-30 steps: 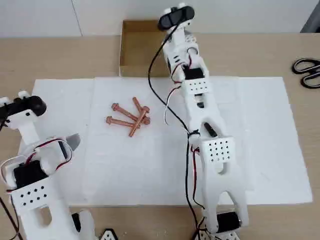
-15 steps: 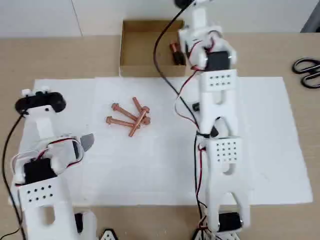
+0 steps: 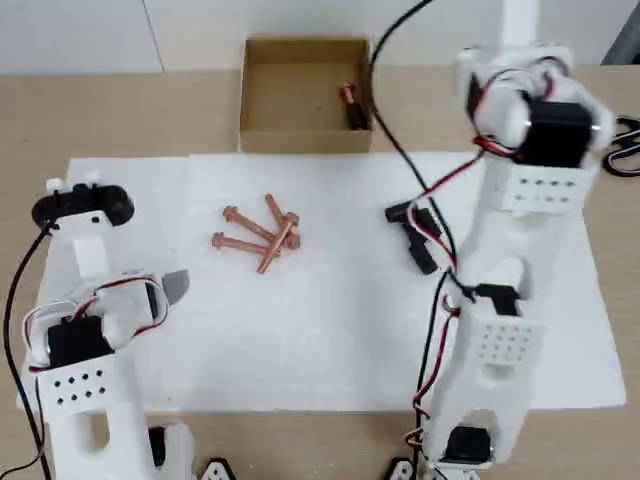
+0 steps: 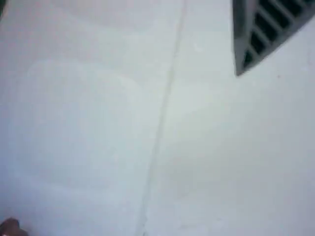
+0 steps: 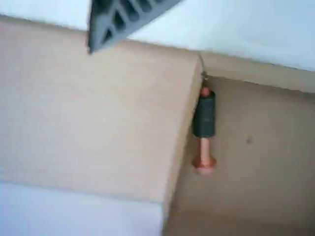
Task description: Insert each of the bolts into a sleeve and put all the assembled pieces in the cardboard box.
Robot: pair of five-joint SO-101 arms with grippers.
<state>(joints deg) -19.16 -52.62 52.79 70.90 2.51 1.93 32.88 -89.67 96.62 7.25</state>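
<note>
The cardboard box (image 3: pixel 245 95) stands at the table's far edge. Inside it, against the right wall, lies one assembled piece (image 3: pixel 350 105), a copper bolt in a black sleeve (image 5: pixel 204 128). Several bare copper bolts (image 3: pixel 262 235) lie crossed in a heap on the white mat (image 3: pixel 330 330). Several black sleeves (image 3: pixel 415 238) lie to their right. My right arm (image 3: pixel 525 130) stands raised at the right. Its gripper (image 5: pixel 128 19) is open, holds nothing and hangs to the right of the box. My left gripper (image 3: pixel 172 285) hovers low over the mat's near left part (image 4: pixel 147 147), left of the bolts.
Scissors (image 3: pixel 628 135) lie on the bare table at the far right edge. The right arm's cables hang over the mat near the sleeves. The mat between the bolts and the front edge has free room.
The right arm has pulled back from over the box and risen to the right, leaving the assembled piece in the box. The left arm shifted slightly, then held still.
</note>
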